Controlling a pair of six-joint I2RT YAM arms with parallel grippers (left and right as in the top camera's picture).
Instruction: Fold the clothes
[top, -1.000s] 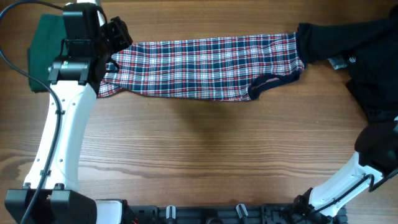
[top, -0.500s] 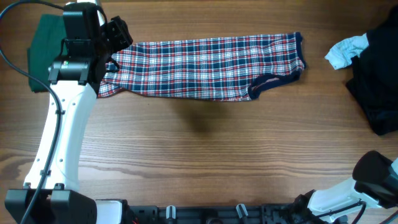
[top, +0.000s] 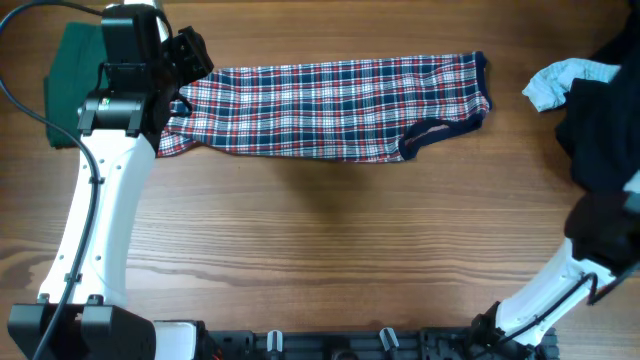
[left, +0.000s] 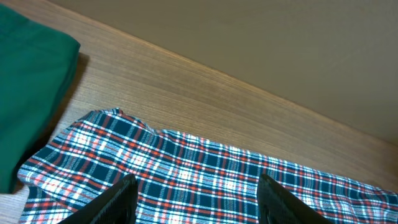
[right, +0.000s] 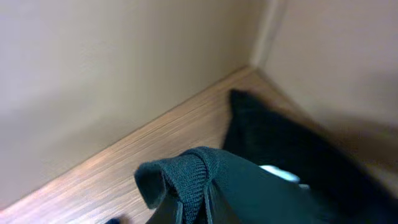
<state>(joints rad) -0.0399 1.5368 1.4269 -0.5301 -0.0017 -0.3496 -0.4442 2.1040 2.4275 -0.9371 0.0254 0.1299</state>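
From overhead, the white left arm (top: 95, 230) rises from its base at the near left corner and reaches along the left side of the brown wooden table (top: 330, 240). The left gripper (top: 186, 56) sits over the left end of a soft red, white and navy plaid dress (top: 330, 105). The dress lies spread in a long band across the far side, its navy-trimmed armhole towards the right. A folded dark-green garment (top: 62, 85) lies at the far left, partly under the arm. The right arm (top: 540, 295) bends up from the near right corner, and the right gripper (top: 603, 218) merges with a crumpled black garment (top: 605, 120) at the right edge. A pale blue cloth (top: 560, 83) lies just beside that garment. We see a broad stretch of bare wood between the dress's near edge and the arm bases.

In the left wrist view, the two dark fingers (left: 121, 202) stand spread, with plaid showing between them. We cannot tell whether the tips touch it. The green garment's edge sits left of the dress's corner, and bare wood runs to the wall beyond.

In the right wrist view, the dark fingers show at the bottom. They are pressed together, pinching a dark ribbed hem (right: 186, 177) raised close to the lens. More black fabric lies behind, in the corner where two walls meet.
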